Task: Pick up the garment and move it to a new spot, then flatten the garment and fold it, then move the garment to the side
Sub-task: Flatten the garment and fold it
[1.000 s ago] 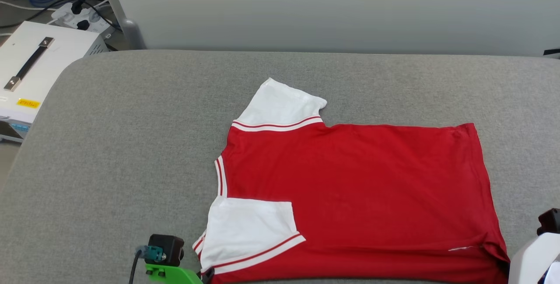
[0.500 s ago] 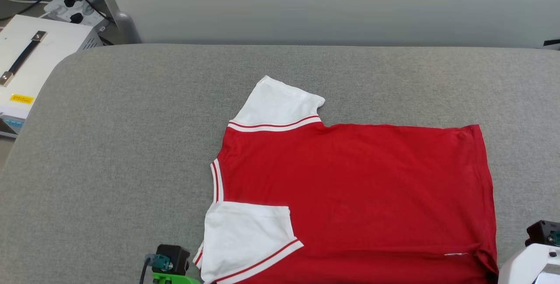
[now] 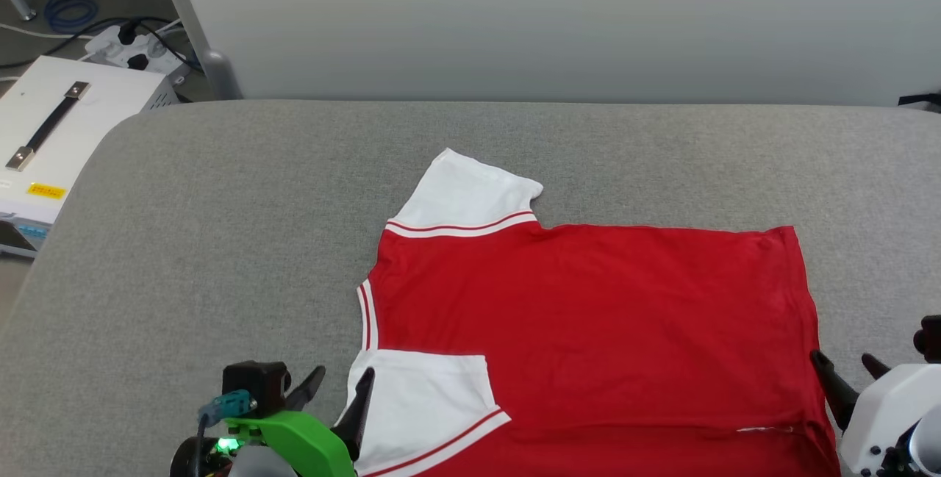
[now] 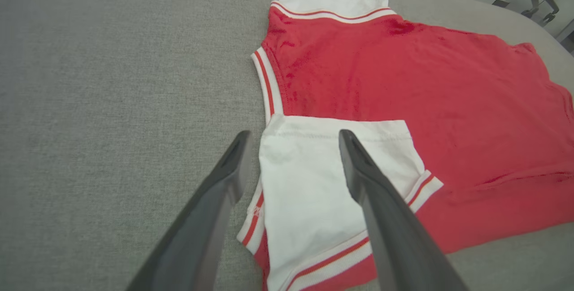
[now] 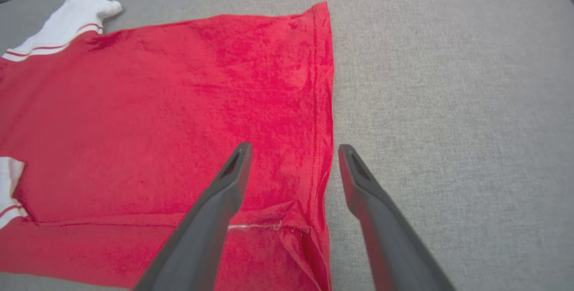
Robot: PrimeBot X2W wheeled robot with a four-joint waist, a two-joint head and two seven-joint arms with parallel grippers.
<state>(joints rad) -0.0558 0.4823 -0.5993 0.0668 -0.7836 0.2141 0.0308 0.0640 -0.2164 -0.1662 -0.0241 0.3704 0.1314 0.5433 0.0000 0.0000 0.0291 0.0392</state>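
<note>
The garment (image 3: pixel 588 330) lies flat on the grey padded table (image 3: pixel 220 205), plain red side up, neck trim to the left and hem to the right. Its far white sleeve (image 3: pixel 470 194) sticks out; the near white sleeve (image 3: pixel 426 396) is folded over the red body, and the near long edge is folded in. My left gripper (image 3: pixel 343 375) is open, its fingers straddling the near sleeve's left edge (image 4: pixel 269 165). My right gripper (image 3: pixel 842 359) is open over the near hem corner (image 5: pixel 309 219). Nothing sits between either pair of fingers.
A white case with a black handle (image 3: pixel 59 117) stands off the table's left end, with a power strip and cables (image 3: pixel 132 51) behind it. A metal leg (image 3: pixel 198 29) and a pale wall panel (image 3: pixel 559 21) rise behind the table's far edge.
Both grippers have opened and let go of the garment, and their fingers have come up into the head view. The head camera has shifted slightly; the garment lies as before.
</note>
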